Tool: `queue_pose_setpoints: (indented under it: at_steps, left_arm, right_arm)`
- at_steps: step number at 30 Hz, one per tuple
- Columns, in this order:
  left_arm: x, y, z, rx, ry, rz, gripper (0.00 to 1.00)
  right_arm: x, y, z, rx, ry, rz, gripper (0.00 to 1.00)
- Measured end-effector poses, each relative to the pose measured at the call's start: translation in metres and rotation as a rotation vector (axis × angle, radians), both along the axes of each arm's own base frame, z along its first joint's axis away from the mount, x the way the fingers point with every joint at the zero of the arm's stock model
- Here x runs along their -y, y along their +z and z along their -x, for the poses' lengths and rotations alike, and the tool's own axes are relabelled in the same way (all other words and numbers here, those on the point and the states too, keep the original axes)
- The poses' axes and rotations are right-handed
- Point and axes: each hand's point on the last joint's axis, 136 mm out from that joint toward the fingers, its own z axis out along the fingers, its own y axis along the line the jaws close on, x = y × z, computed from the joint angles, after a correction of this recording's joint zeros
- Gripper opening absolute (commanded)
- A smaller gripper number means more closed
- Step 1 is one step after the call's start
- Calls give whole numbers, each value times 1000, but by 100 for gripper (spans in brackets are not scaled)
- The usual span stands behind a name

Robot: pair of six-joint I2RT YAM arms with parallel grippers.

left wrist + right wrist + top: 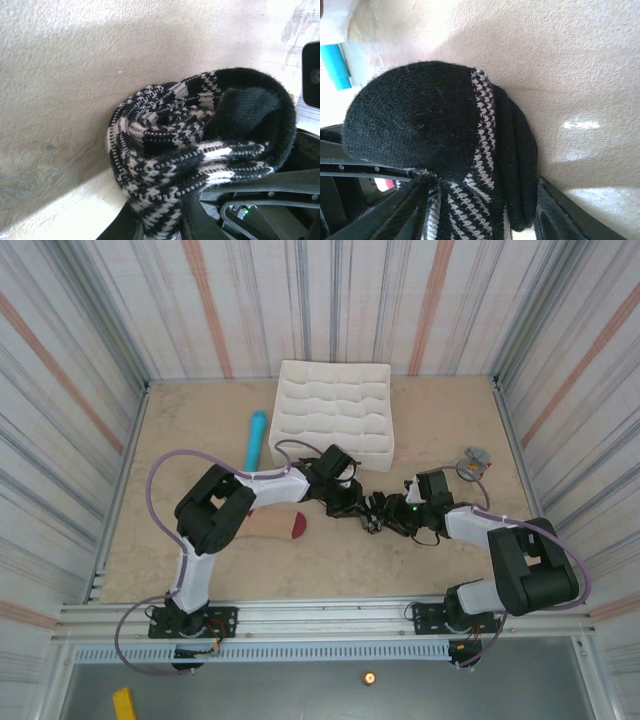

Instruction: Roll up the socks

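Top view, claws: the left claw (360, 506) and the right claw (388, 518) were nose to nose in the middle of the beige worktop (200, 430).
Top view, black sock: the soft black sock with thin white stripes (374, 512) sat bunched between the two claws.
Top view, beige sock: the soft beige sock with a maroon toe (275, 527) lay flat on the worktop, partly under the left arm.
Left wrist view, left claw: it was narrow and pinched the black sock (200, 145), which was rolled into a lump on the worktop.
Right wrist view, right claw: it was wide, with the black sock (435, 125) between its fingers (395, 205).
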Motion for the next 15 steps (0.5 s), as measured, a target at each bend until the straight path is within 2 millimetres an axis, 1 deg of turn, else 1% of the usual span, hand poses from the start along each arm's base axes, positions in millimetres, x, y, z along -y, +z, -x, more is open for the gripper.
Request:
queue_pose_setpoints:
  at_steps: [3,5,11,12,15]
  left_arm:
    - [-1,-1,1,-3,0,-4,0]
    - [-1,-2,1,-8,0,-9,0]
    - [-4,-4,0,-16,6,-17,1]
    - [-4,-4,0,-15,6,-17,4]
    - [-4,-3,0,-14,7,-15,18]
  right_arm:
    - [-2,-3,0,-2,2,9,47]
    - [-4,-4,-1,9,7,23,43]
    - [-7,-4,-3,26,0,34,21]
    - [-8,-4,-3,28,-1,33,19]
    - [-8,-2,-4,36,-4,39,12]
